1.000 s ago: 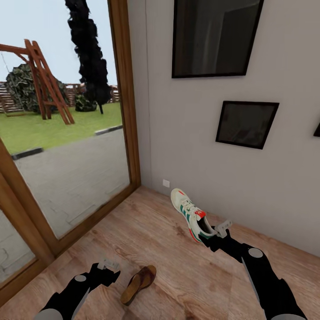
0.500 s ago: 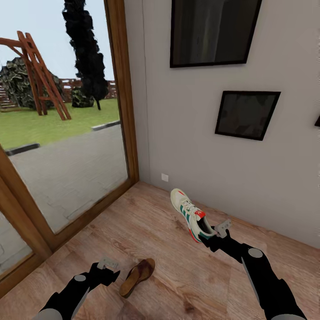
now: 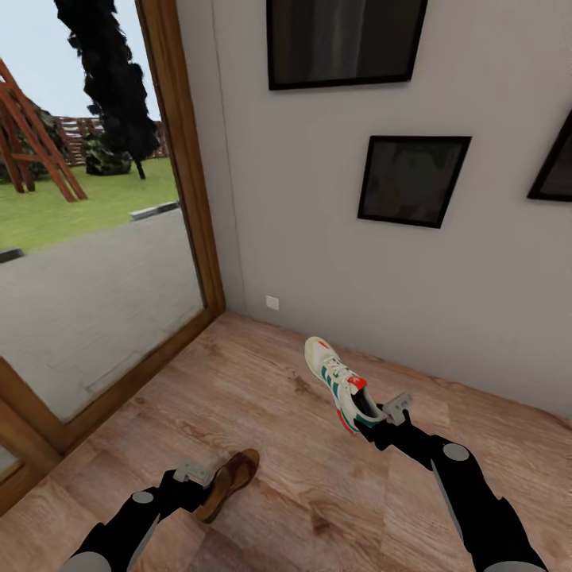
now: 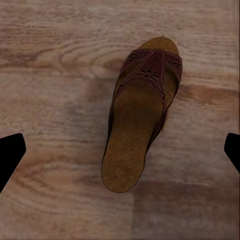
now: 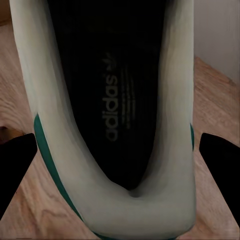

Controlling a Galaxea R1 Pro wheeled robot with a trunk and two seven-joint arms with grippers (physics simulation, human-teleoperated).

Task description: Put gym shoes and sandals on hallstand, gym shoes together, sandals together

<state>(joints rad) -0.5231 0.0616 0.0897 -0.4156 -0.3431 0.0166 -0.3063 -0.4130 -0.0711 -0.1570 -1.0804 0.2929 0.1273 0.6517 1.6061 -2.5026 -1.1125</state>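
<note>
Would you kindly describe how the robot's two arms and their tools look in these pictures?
Both arms are matte black with angular segments and a pale grey disc at a joint. The left tool and right tool each carry a small light-grey block above dark fingers. In the wrist views the fingertips show as flat black wedges.

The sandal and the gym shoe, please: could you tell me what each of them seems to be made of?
The sandal looks like dark-brown leather: a matte, wide strap with punched patterning over a smooth tan footbed, possibly leather or suede. The gym shoe seems to be cream leather or synthetic, with teal side stripes, laces and a dark printed insole. As these are renders, the materials are only a guess.
</note>
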